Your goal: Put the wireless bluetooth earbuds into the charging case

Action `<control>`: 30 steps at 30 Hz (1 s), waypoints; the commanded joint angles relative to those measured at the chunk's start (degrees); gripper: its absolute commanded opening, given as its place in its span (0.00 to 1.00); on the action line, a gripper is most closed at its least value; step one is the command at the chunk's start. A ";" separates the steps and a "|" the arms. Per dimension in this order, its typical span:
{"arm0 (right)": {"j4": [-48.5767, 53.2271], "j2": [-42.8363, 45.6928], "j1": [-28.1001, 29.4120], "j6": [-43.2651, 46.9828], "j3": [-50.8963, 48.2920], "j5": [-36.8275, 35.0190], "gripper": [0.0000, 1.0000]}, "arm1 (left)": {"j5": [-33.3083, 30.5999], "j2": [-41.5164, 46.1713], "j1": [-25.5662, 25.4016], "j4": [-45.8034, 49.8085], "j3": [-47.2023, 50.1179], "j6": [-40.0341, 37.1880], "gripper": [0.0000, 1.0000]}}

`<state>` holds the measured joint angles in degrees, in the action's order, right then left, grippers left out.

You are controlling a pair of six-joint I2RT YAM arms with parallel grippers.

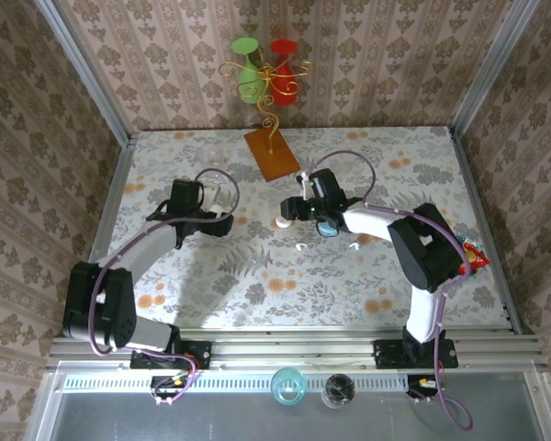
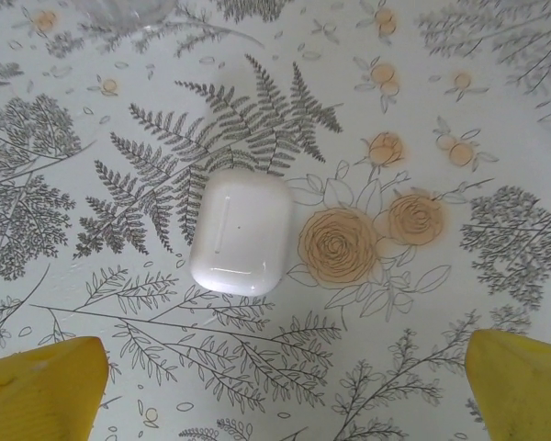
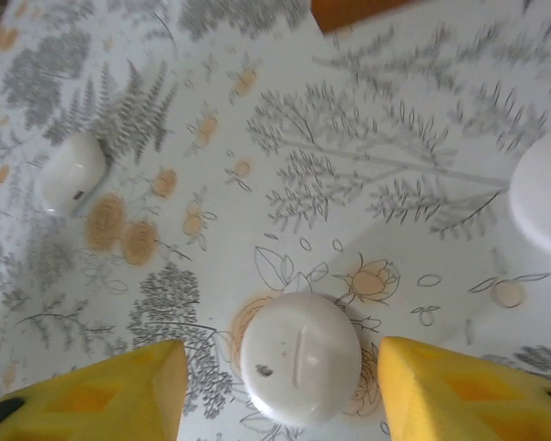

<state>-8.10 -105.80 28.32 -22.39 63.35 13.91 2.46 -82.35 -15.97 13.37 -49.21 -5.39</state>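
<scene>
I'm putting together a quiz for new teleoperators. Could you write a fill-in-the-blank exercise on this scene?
1. The fingers of both grippers are coloured ___.
2. The round white case sits ___ the fingers of the right gripper, touching neither.
3. The rounded-rectangular case ahead of the left gripper has its lid ___.
Missing words: yellow; between; closed.

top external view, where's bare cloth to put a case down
Free: the near band of tablecloth between left arm and right arm, and the far right corner. Crowded: the middle, where the round white case, loose earbuds and right gripper cluster, with the orange board just behind.
</scene>
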 commanded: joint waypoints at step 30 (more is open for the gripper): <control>-1.03 15.79 -0.12 2.89 -11.24 -0.38 0.64 | 0.00 -31.17 2.46 18.98 -25.31 -11.22 0.54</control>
<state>-7.99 -89.52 28.16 -19.31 51.05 13.06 2.35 -111.13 -14.15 31.46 -73.56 -16.27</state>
